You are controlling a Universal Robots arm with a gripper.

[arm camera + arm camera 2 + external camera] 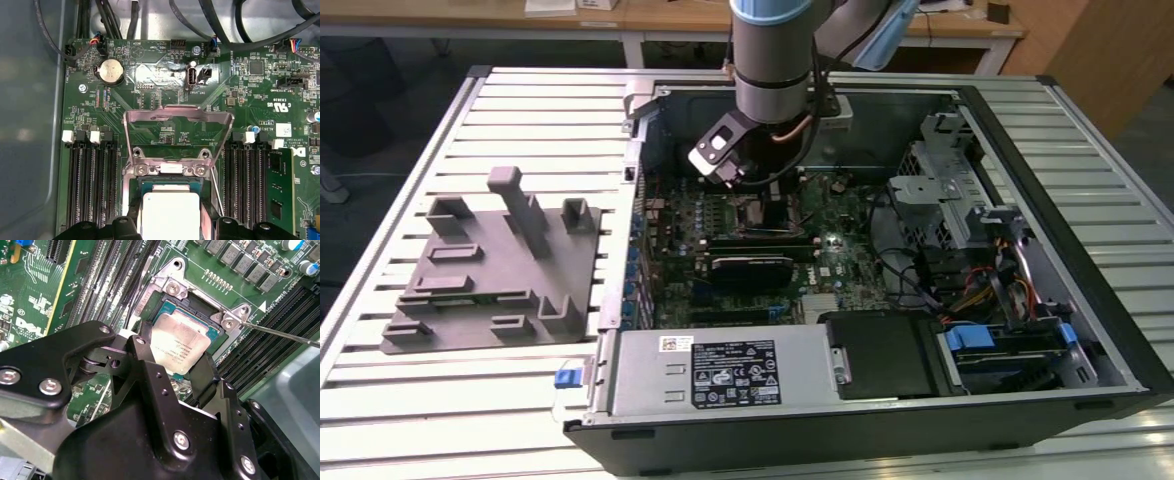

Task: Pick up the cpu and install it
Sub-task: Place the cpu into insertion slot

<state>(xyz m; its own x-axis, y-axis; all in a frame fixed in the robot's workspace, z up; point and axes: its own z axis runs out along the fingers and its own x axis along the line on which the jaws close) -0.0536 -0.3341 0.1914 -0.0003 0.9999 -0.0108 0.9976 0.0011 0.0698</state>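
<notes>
- Cpu (pixel 181 344) (pixel 170 215) shows in both wrist views, pale metal top up, lying over the open socket (pixel 220 315) on the motherboard (pixel 165 75); you cannot tell whether it is fully seated.
- Your gripper (pixel 172 360) is clamped on it, with a finger (pixel 140 347) against each of two opposite edges.
- You see the load plate (pixel 177 125) standing raised beside the socket, and the thin lever (pixel 280 332) sticking out from its corner.
- In the exterior view, your arm (pixel 774 70) reaches down into the open computer case (pixel 854 440); the grey fixture (pixel 494 270) lies well apart, on the exterior view's left.
</notes>
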